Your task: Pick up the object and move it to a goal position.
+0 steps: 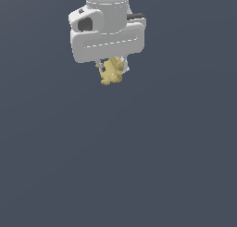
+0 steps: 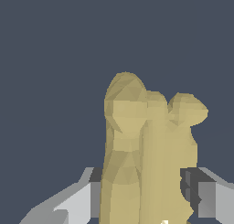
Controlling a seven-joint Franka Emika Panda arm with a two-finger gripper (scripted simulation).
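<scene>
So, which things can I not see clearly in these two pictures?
- Arm above the tool: cut off by the top edge of the exterior view.
- Fingertips: mostly hidden behind the yellow lumpy object in the exterior view; in the wrist view the object covers the contact.
- Lower end of the object: cut off by the wrist view's edge.
- Goal position: no marker shows in either view.
- Supporting surface: only a plain grey background.

we see the exterior view face the gripper [image 1: 111,66] from a distance, against plain dark ground. our wrist view peers very close between the fingers [image 2: 77,200]. both share the object [image 2: 146,150].
</scene>
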